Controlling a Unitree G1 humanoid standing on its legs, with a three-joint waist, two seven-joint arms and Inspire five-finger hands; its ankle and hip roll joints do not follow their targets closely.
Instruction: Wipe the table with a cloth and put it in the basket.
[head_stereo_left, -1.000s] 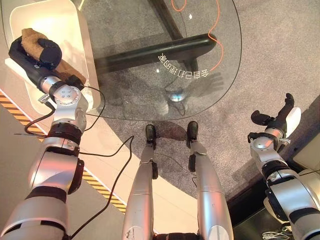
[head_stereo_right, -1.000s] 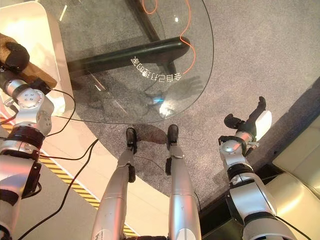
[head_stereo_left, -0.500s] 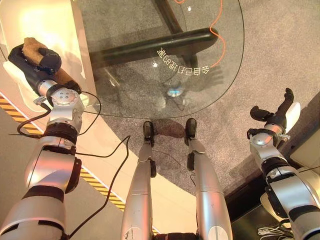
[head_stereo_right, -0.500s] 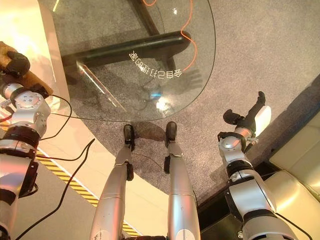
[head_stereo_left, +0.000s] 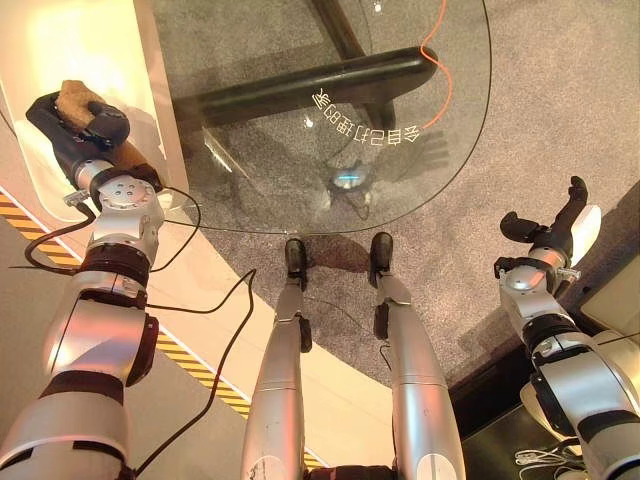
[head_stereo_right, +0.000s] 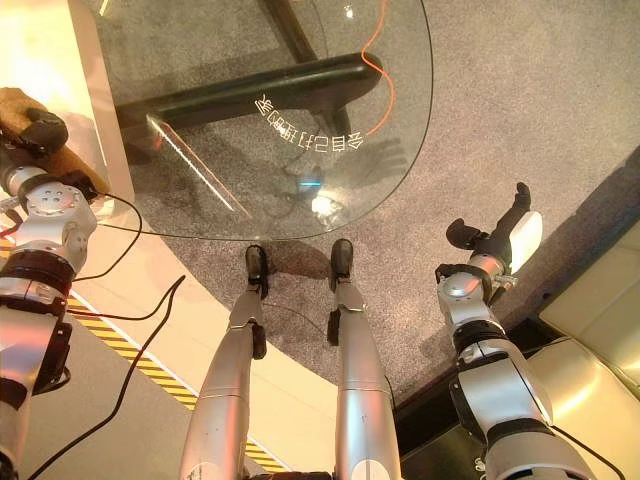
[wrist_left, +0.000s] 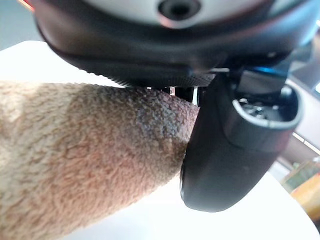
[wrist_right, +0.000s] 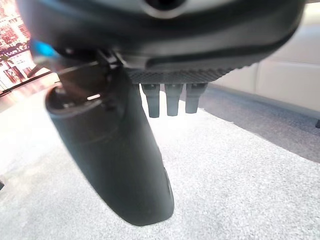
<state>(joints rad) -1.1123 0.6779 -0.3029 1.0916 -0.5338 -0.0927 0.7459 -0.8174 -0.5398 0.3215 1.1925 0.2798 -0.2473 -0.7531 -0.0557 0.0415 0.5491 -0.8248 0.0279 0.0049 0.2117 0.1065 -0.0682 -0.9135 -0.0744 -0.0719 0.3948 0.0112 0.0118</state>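
My left hand (head_stereo_left: 100, 122) is shut on a brown fuzzy cloth (head_stereo_left: 72, 95) and holds it over the white basket (head_stereo_left: 70, 40) at the far left, on the glass table (head_stereo_left: 300, 150). Part of the cloth hangs out below the hand near the wrist. Up close, the cloth (wrist_left: 75, 165) is pressed between the thumb (wrist_left: 235, 150) and the palm. My right hand (head_stereo_left: 548, 232) hangs at the right over the grey carpet, away from the table. It is open with relaxed fingers (wrist_right: 167, 97) and holds nothing.
Under the round glass top lie a dark table leg (head_stereo_left: 300, 85) and an orange cable (head_stereo_left: 435, 60). Yellow-black striped tape (head_stereo_left: 190, 365) runs across the floor at the lower left. A cream seat (head_stereo_right: 600, 300) stands by my right arm.
The whole picture has shifted a little, so the camera has moved. My left hand still holds the cloth over the basket. The right hand has not moved.
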